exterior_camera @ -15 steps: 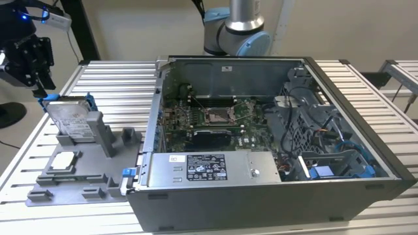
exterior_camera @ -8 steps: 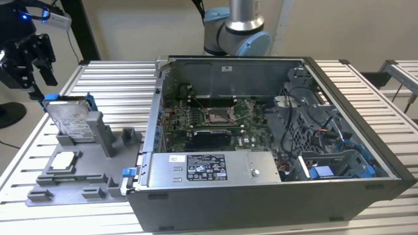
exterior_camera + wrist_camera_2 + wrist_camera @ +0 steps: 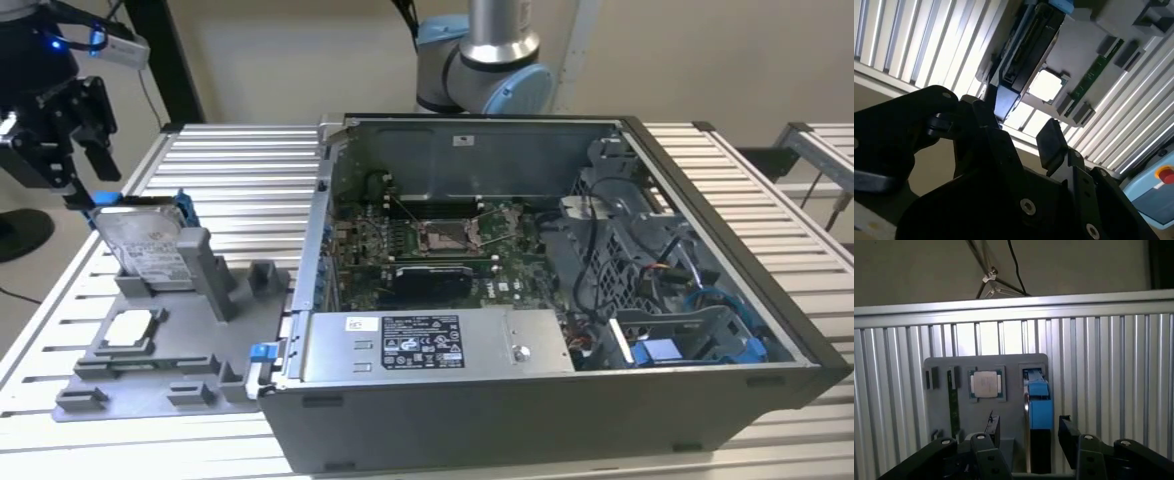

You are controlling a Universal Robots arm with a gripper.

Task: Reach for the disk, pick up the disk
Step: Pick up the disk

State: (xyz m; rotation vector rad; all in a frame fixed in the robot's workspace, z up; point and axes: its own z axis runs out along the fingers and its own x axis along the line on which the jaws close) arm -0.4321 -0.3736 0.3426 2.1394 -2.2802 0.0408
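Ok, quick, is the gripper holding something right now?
Gripper: open, holding nothing, poised astride the upright disk.

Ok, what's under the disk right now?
The disk stands on edge in a slot of the grey holder on the slatted table. Its bottom edge is hidden by the holder's posts. The open pincer hangs above it.

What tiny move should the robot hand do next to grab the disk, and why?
Probably ease straight down a little. The gripper is open, and in the first wrist view its fingers stand apart on either side of the disk, which stands upright in the gray holder.
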